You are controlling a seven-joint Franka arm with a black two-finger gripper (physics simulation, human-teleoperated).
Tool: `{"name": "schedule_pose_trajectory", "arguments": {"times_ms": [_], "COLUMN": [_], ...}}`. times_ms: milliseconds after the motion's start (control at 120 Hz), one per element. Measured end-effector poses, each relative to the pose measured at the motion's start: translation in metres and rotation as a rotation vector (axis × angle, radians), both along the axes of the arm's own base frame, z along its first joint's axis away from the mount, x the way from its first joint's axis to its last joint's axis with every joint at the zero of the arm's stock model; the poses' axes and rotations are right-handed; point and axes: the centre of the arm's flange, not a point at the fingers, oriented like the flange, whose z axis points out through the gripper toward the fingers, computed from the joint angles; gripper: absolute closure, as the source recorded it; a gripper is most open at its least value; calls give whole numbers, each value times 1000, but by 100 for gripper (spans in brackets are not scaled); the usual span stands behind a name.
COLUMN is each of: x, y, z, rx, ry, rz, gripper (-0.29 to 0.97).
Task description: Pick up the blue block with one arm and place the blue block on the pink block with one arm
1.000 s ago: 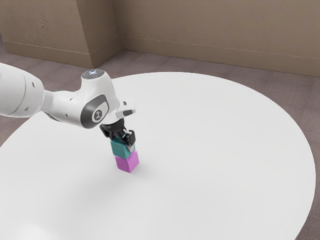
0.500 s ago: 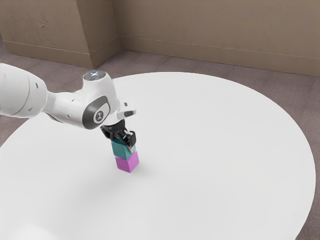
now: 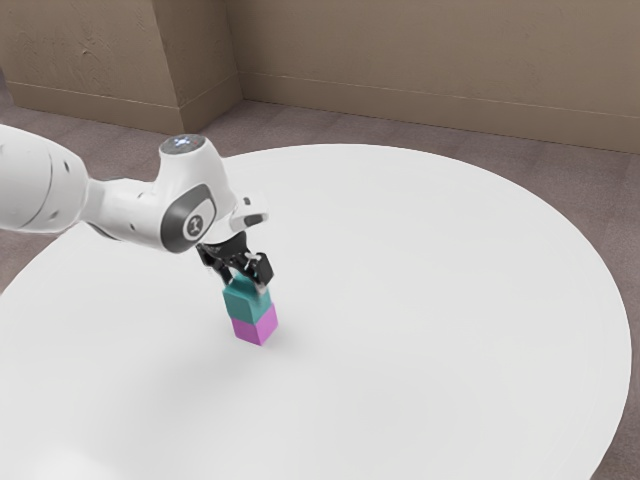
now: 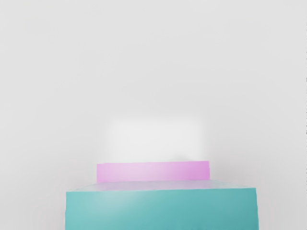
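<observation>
The blue block [image 3: 240, 297], teal-tinted in this light, is sitting squarely on top of the pink block [image 3: 252, 325], directly below the fingertips, and the pair is standing as a neat two-high stack on the white round table [image 3: 450, 300]. The gripper [image 3: 246, 272] is hovering just above the stack with its black fingers [image 3: 263, 269] spread apart, one on either side of the blue block's top edge and, as far as I can tell, gripping nothing. That gap is telling the story: the block's weight is resting on the pink one, not hanging from the hand. The wrist view is looking down over the blue block's near face, with a pink strip peeking out beyond it, so the two are lining up well. The hand is pointing straight down, probably so the fingers can clear upward without nudging the stack. I'm judging the placing as good as done.
</observation>
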Motion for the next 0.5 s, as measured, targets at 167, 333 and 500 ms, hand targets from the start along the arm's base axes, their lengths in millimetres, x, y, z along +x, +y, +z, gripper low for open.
{"name": "schedule_pose_trajectory", "arguments": {"times_ms": [167, 333, 500], "x": [-6, -19, -29], "y": [6, 28, 50], "z": [94, 190, 186], "rx": [-2, 30, 53], "ry": [-121, -135, -37], "rz": [2, 13, 37], "gripper": [5, 3, 3]}}
